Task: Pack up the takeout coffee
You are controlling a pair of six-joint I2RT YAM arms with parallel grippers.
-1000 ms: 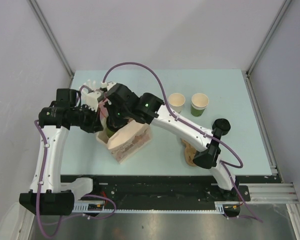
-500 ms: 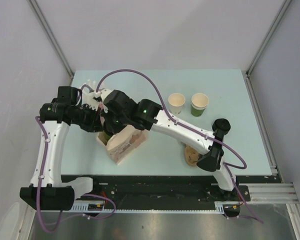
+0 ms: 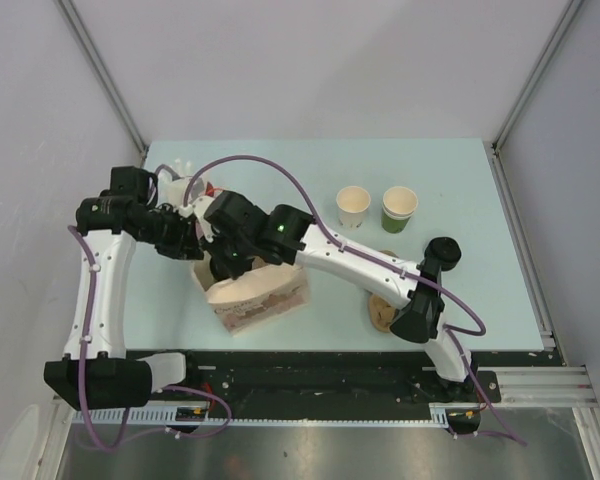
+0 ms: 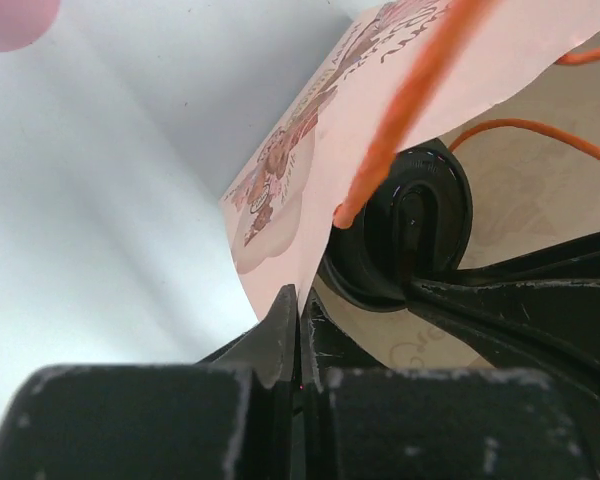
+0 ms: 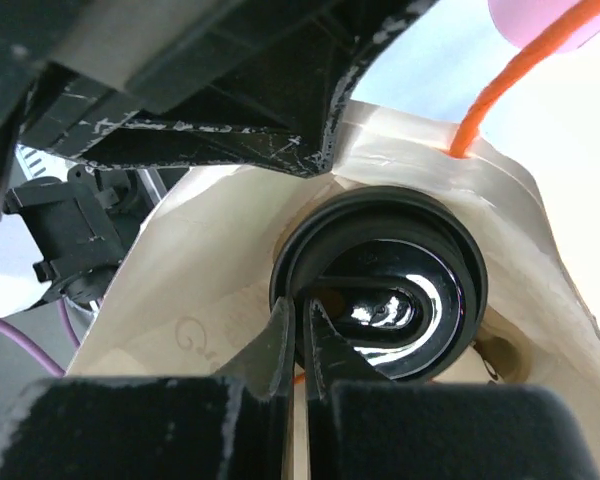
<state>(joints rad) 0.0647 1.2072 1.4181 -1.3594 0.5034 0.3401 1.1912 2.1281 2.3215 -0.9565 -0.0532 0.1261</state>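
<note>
A printed paper bag (image 3: 265,295) with orange string handles lies left of centre on the table. My left gripper (image 3: 198,238) is shut on the bag's upper edge (image 4: 300,310) and holds the mouth open. Inside the mouth sits a cup with a round black lid (image 5: 380,285), also seen in the left wrist view (image 4: 405,235). My right gripper (image 3: 223,262) reaches into the bag and is shut on the lid's near rim (image 5: 302,325). The cup's body is hidden, so I cannot tell its colour. No second lidded cup is in view.
A lidless white cup (image 3: 353,205) and a lidless green cup (image 3: 399,205) stand at the back right. A brown pulp tray (image 3: 383,312) lies under my right arm near the front edge. The left gripper's fingers (image 5: 210,140) are just above the lid.
The right gripper has moved toward the front edge and down, deeper into the bag's mouth, with the cup. The bag has swung and now lies flatter, more sideways. The left gripper shifted slightly left.
</note>
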